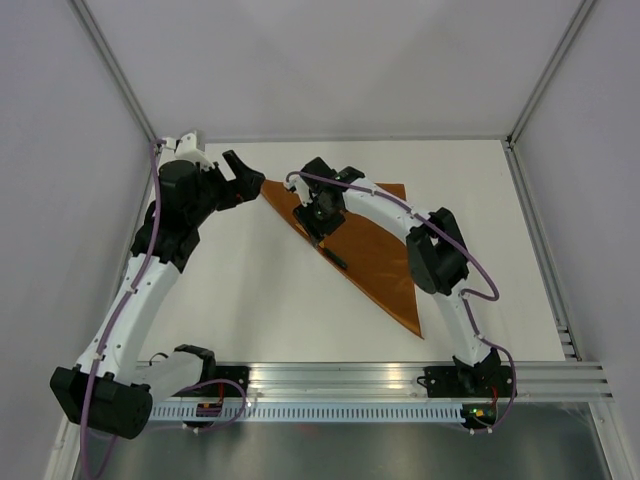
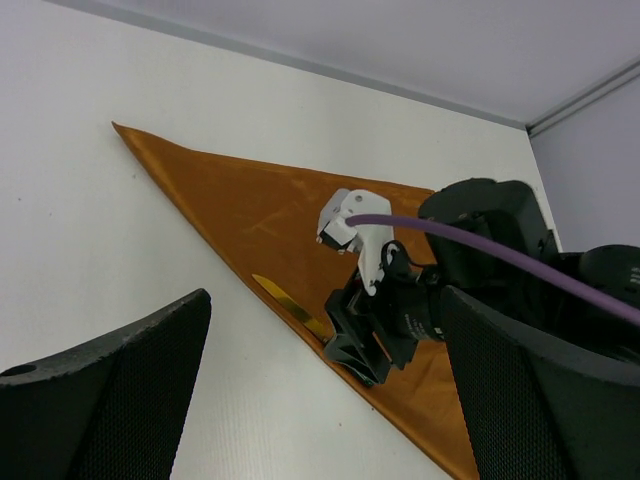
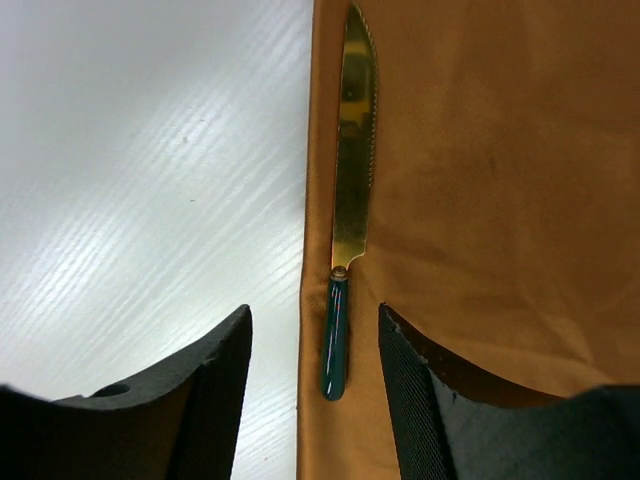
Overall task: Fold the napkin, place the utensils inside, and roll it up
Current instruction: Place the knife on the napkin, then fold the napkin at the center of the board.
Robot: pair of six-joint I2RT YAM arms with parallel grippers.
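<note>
Rust-orange cloth napkin point(image 1: 375, 255), folded into 1 triangle, lies on the white tabletop point(image 1: 260, 300). Slim gold-bladed, teal-handled knife point(image 3: 347, 200) lies on the napkin, along its folded edge. Right gripper point(image 3: 313, 318) straddles the handle, jaws apart, holding nothing. Left gripper point(image 1: 245, 172) is wide and empty at the napkin's far corner. Risk: the knife sits so near the edge it may slip out during rolling. No containers; knife unwrapped.

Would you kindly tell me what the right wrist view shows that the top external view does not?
Only the right wrist: the knife close up, gold serrated blade, dark green handle, on the napkin along its edge, between the fingers of the open right gripper. Only the top: the napkin's whole triangle and the open left gripper beside its far corner. Both: napkin, with the knife on it, on the white table.
</note>
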